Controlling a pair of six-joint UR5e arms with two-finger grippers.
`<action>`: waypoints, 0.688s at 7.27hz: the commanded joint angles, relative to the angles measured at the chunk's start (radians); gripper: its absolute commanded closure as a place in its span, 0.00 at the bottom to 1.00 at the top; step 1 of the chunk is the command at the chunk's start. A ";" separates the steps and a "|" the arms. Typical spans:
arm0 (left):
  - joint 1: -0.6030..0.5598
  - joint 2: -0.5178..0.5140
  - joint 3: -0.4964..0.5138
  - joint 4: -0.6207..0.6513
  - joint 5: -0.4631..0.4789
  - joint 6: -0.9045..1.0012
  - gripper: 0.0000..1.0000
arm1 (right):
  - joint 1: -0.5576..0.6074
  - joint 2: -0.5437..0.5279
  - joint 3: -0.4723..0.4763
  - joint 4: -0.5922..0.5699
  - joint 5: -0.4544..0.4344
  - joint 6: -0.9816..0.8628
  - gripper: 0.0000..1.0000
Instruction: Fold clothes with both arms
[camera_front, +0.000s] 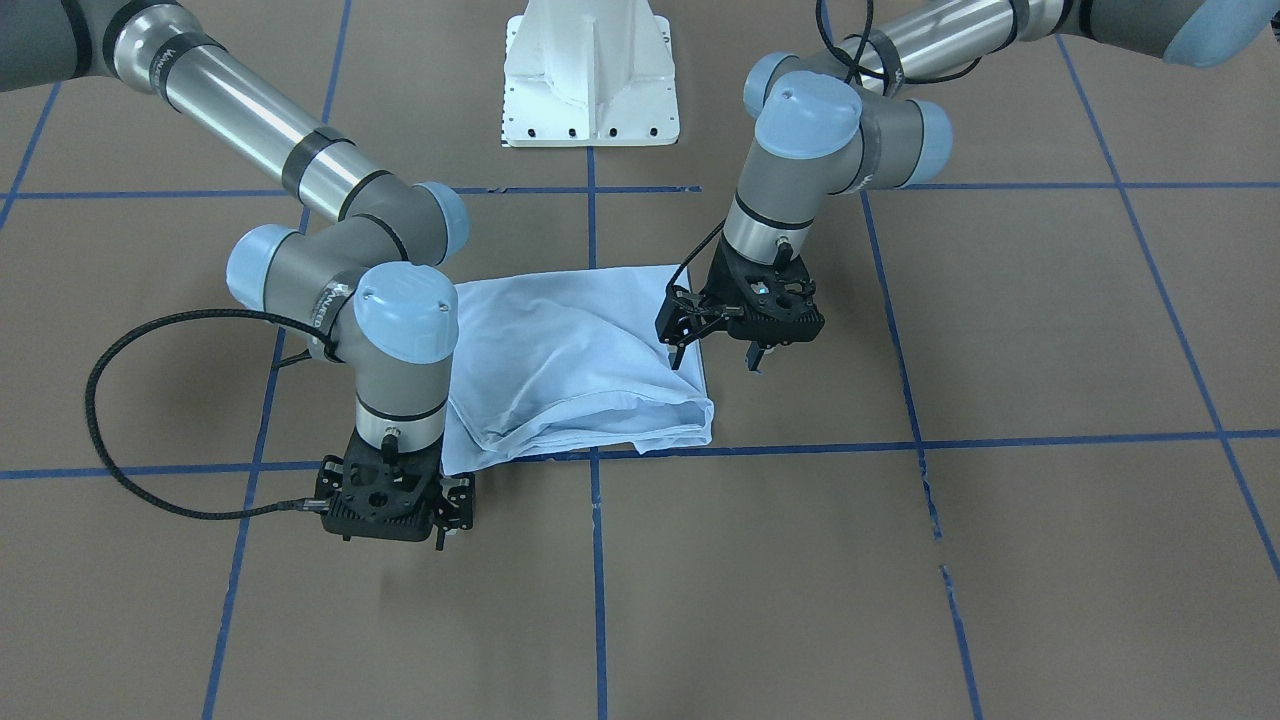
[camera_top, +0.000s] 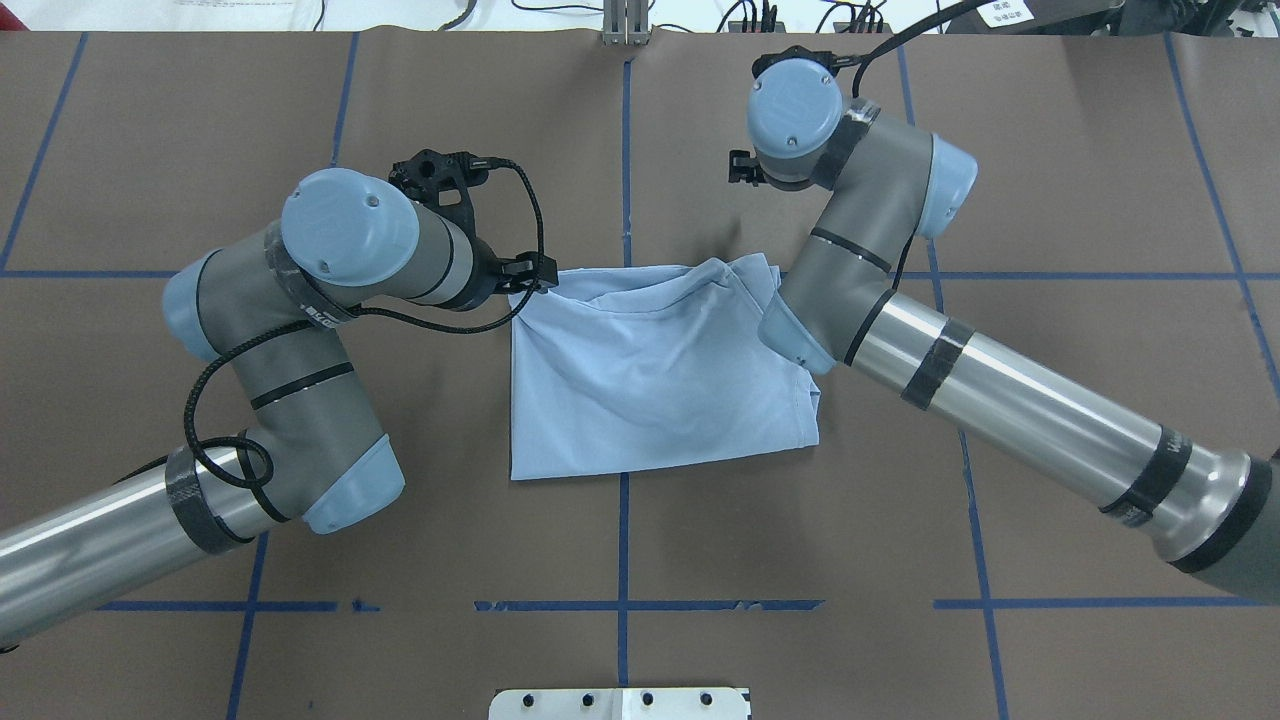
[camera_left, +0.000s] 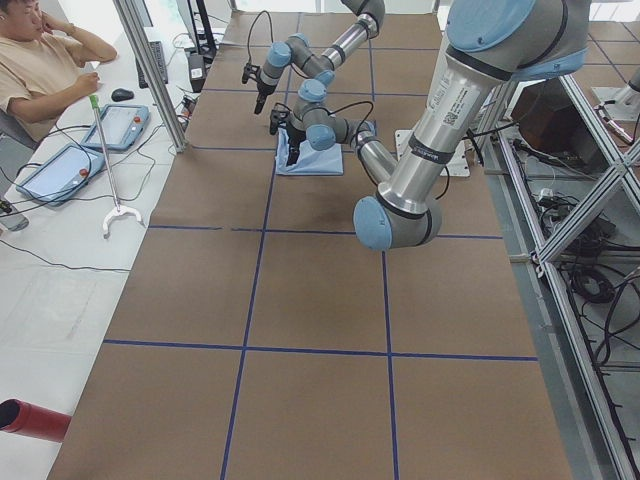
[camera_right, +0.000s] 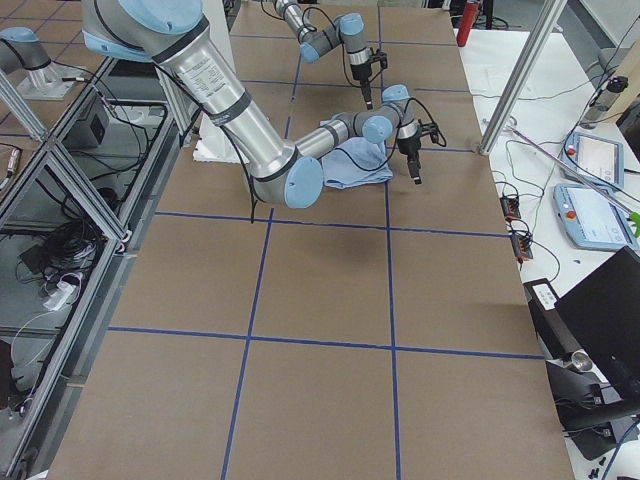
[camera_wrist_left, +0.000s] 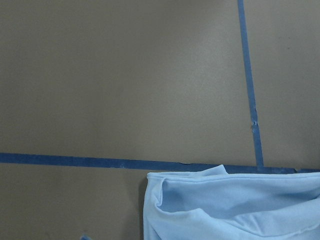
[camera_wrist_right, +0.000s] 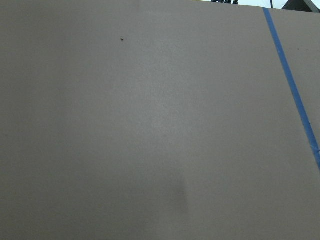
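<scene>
The light blue T-shirt (camera_front: 570, 360) lies folded into a rough rectangle on the brown table, with loose folds along its far edge; it also shows in the overhead view (camera_top: 650, 380). The collar and print are hidden. My left gripper (camera_front: 717, 358) is open and empty, just above the shirt's far corner on my left (camera_top: 528, 275). The left wrist view shows that corner (camera_wrist_left: 230, 205) below bare table. My right gripper (camera_front: 452, 525) hangs beyond the shirt's far corner on my right, clear of the cloth. It is open and empty. The right wrist view shows only table.
Blue tape lines (camera_front: 596, 560) grid the brown table. The white pedestal base (camera_front: 590, 80) stands at my side of the table. A seated operator (camera_left: 40, 60) and tablets (camera_left: 60, 170) are on a side desk beyond the table's far edge.
</scene>
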 joint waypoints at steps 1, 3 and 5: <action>0.078 -0.018 0.049 0.011 0.028 -0.059 0.00 | 0.029 0.009 0.040 0.005 0.074 -0.006 0.00; 0.103 -0.065 0.125 0.012 0.098 -0.057 0.00 | 0.029 0.004 0.042 0.005 0.076 -0.008 0.00; 0.099 -0.111 0.213 0.012 0.102 -0.048 0.00 | 0.029 0.004 0.042 0.005 0.076 -0.008 0.00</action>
